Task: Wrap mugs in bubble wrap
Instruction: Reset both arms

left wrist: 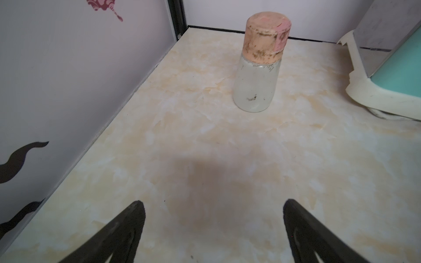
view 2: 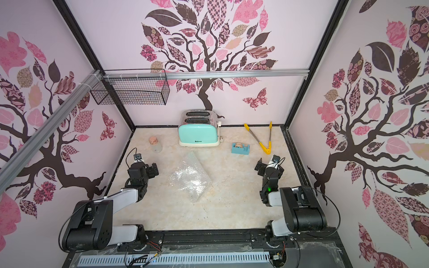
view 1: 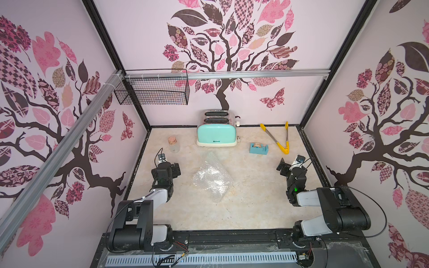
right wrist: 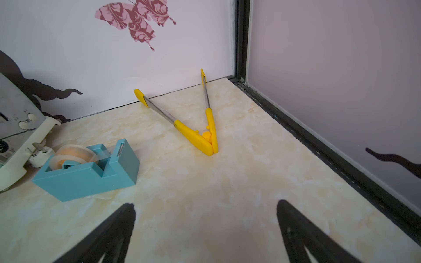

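Left claw (left wrist: pixel 213 202) is seen spread wide, nothing held, hovering over the table (view 1: pixel 255 197). Straight ahead of it a jar (left wrist: pixel 256 88) is seen upright, with the toaster (left wrist: pixel 405 68) further off to its right. Right claw (right wrist: pixel 206 203) is spread wide too, nothing gripped. Tongs (right wrist: pixel 200 136) are spotted ahead of it, a tape dispenser (right wrist: pixel 86 168) ahead to its left. The wrap (view 1: pixel 212 177) is found spread out flat between the two claws, apart from both. No mug is seen on it.
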You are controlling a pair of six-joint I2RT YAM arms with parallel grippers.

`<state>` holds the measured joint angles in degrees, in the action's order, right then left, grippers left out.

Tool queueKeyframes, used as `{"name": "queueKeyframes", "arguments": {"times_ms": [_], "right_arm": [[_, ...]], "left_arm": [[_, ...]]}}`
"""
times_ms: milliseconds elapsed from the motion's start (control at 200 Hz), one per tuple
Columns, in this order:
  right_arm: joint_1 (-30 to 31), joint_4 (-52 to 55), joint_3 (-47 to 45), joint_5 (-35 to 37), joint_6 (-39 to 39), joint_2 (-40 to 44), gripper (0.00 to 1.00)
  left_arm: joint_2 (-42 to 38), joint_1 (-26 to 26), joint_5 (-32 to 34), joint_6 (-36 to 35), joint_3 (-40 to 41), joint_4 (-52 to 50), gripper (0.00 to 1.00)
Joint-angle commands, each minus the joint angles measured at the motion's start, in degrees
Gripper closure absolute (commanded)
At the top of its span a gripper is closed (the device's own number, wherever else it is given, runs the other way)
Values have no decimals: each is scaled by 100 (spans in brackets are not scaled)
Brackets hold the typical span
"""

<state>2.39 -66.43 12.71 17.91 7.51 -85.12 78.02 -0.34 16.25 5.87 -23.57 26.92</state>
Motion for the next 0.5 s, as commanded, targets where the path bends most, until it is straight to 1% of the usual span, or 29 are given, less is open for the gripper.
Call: {"name": "queueKeyframes", "arguments": {"times_ms": [0,40,80,110,135,175,210,240,275,305,385,455,495], "right_arm": [[127,-981,-112,-247,-360,-352,0],[139,-1077,-128,-358,-378,-488,0],[139,-1320,-107,-296,-423,-658,0],[139,-1058,-45,-353,-421,-584,0],[139,-861,18,-404,-409,-536,0],[139,-809,71,-497,-452,-569,0],[139,-878,103,-598,-533,-639,0],[139,-663,153,-653,-537,-585,0],[139,-515,225,-621,-525,-571,0],[139,-610,222,-632,-535,-613,0],[139,-561,223,-642,-524,-596,0],[139,-553,223,-648,-540,-589,0],[139,-614,214,-639,-549,-610,0]], "left_arm": [[157,16,-460,-243,113,1257,2],[402,16,-483,-312,293,1868,2],[758,25,-472,-273,414,2443,2],[1019,25,-652,-342,470,2901,2],[1161,25,-821,-427,481,3068,2],[1224,25,-912,-486,397,2997,2],[1134,25,-868,-457,219,2500,2],[1074,49,-890,-414,70,2036,2],[1168,114,-937,-365,122,2306,2],[1250,122,-949,-349,123,2451,2],[1083,122,-966,-367,79,2059,2],[1192,122,-966,-378,134,2358,2],[1160,122,-972,-388,117,2289,2]]}}
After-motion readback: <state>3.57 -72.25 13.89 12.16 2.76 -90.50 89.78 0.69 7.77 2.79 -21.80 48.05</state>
